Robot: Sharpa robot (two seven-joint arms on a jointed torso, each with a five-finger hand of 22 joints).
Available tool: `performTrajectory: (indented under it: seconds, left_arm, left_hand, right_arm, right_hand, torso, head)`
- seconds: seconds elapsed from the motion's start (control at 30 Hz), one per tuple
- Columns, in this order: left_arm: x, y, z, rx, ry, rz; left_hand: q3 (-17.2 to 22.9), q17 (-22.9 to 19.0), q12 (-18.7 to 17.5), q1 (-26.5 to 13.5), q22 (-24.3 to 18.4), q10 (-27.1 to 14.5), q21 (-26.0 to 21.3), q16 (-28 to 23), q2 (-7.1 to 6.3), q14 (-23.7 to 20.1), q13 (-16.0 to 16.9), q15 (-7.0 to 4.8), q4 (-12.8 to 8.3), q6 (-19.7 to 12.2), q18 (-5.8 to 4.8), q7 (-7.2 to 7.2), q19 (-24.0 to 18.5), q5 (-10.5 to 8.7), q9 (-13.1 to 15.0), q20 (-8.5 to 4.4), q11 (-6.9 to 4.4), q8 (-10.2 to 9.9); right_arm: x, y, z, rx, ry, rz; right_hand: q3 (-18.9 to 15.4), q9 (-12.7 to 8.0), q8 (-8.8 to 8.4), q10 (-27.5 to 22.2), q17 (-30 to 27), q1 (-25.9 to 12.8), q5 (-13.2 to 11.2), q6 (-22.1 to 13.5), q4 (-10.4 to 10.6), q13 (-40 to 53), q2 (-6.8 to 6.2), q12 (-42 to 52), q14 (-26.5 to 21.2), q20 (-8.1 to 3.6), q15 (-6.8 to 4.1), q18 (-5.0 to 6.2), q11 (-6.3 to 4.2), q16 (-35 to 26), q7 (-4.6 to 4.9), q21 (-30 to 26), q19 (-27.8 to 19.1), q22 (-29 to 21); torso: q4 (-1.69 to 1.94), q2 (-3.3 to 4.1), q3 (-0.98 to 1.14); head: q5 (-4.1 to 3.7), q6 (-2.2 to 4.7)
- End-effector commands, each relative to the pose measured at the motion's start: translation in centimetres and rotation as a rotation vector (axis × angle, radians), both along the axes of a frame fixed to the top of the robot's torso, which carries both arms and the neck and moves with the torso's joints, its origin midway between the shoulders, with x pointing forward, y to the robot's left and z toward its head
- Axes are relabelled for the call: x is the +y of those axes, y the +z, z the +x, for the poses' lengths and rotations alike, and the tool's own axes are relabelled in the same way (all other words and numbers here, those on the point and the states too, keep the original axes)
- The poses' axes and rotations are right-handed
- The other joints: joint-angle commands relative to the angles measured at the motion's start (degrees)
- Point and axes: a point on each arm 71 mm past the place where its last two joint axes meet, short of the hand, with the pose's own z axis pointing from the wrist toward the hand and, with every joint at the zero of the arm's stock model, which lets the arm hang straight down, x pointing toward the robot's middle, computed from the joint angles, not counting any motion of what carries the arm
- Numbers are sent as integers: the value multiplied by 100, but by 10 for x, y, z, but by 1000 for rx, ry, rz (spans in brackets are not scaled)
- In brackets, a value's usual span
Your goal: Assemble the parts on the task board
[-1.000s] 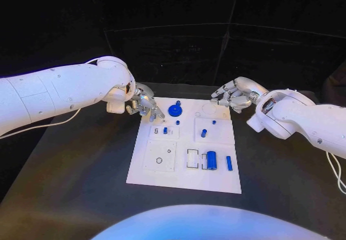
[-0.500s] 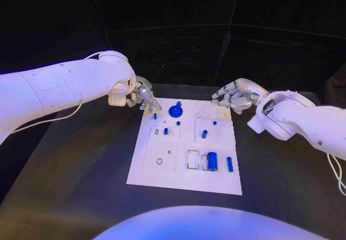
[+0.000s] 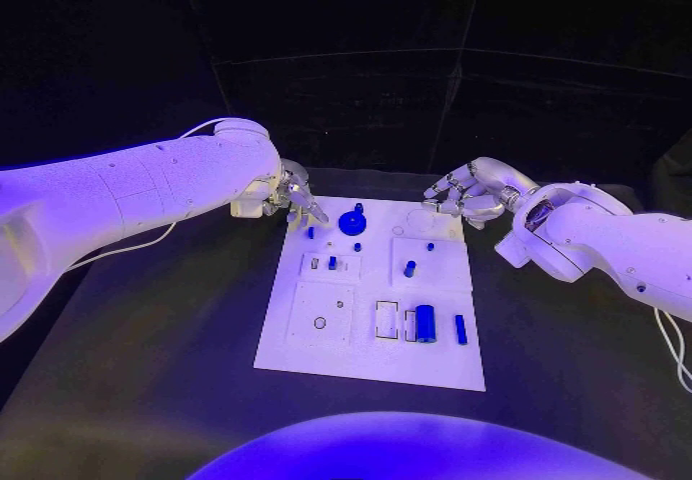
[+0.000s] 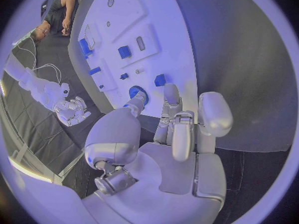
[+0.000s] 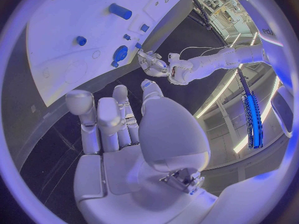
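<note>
The white task board (image 3: 332, 345) lies mid-table with several blue parts on it. A round blue knob-like part (image 3: 352, 220) stands near its far edge, with a small blue piece (image 3: 309, 232) to its left. A thick blue cylinder (image 3: 424, 322) and a slim one (image 3: 459, 329) lie in the near-right section. My left hand (image 3: 297, 199) hovers at the board's far-left corner, fingers apart and holding nothing; its wrist view shows the knob (image 4: 136, 91) and the small piece (image 4: 160, 79) just past the fingertips (image 4: 171, 92). My right hand (image 3: 464, 192) hangs empty over the far-right corner, fingers loosely bent.
Black table (image 3: 159, 330) surrounds the board on all sides. More small blue pieces (image 3: 408, 267) sit in the middle sections, and two white slots (image 3: 385, 318) lie beside the thick cylinder. A white cable (image 3: 123, 248) trails under my left arm.
My left hand has come down lower at the board's far-left corner, and the small blue piece there is now in view. The right hand has stayed where it was.
</note>
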Motion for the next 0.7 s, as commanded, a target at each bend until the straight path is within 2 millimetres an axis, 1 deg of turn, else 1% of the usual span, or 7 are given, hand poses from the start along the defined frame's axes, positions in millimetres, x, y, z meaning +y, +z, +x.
performTrajectory:
  seconds: [0.03, 0.2, 0.3, 0.53, 0.7]
  left_arm:
    - [0, 0, 2, -33, -20, 36]
    - [0, -3, 2, -23, -24, 47]
    - [0, -5, 1, -9, -29, 54]
    - [-1, -7, -1, 14, -38, 64]
    - [-3, -8, -2, 18, -42, 65]
  left_hand:
    - [-83, 1506, -29, 72, 7, -8, -19, 17, 13, 614, -13, -12, 18, 28, 38, -19, 9, -15, 41, 21, -25, 73]
    - [-169, 1508, -19, 149, 18, 1, -12, 18, 62, 614, -26, -25, 52, 12, 35, -37, 19, -15, 111, 8, -43, 177]
    - [-201, 1509, -12, 195, 32, 8, 0, 19, 87, 615, -32, -31, 60, 2, 31, -45, 26, -15, 147, 2, -50, 228]
    - [-225, 1509, -7, 216, 46, 11, 14, 19, 98, 615, -35, -35, 66, -7, 28, -49, 32, -14, 168, -1, -54, 258]
    - [-236, 1509, -1, 276, 56, 18, 22, 19, 139, 615, -40, -40, 64, -21, 25, -57, 37, -13, 199, -6, -60, 302]
  right_arm:
    - [2, 1, 0, -6, 10, 6]
    - [2, 1, 0, -6, 11, 6]
    - [2, 1, 0, -5, 11, 6]
    - [2, 1, 0, -5, 12, 6]
    - [3, 1, 1, -5, 13, 6]
  right_hand:
    - [4, 0, 31, -38, 2, 43, 26, -45, 24, -9, -6, 1, 3, 1, -12, 72, -19, -18, 7, -16, 5, 2]
    - [6, -1, 31, -39, 2, 46, 28, -46, 24, -9, -4, 0, 3, 1, -12, 72, -19, -19, 7, -17, 5, 2]
    - [11, -1, 31, -40, 1, 55, 33, -48, 24, -11, -1, 0, 2, 1, -12, 72, -20, -21, 7, -17, 6, 2]
    - [11, -1, 31, -40, 1, 55, 33, -48, 24, -11, -1, 0, 2, 1, -12, 72, -20, -21, 7, -17, 6, 2]
    - [11, -1, 31, -40, 1, 55, 33, -48, 24, -11, -1, 0, 2, 1, -12, 72, -20, -21, 7, -17, 6, 2]
  torso:
    - [7, -8, 1]
    - [-1, -8, -4]
    - [4, -9, 1]
    - [10, -9, 1]
    - [7, -12, 4]
  head:
    - [8, -3]
    - [16, -17]
    - [13, -25]
    - [12, -31]
    - [20, -40]
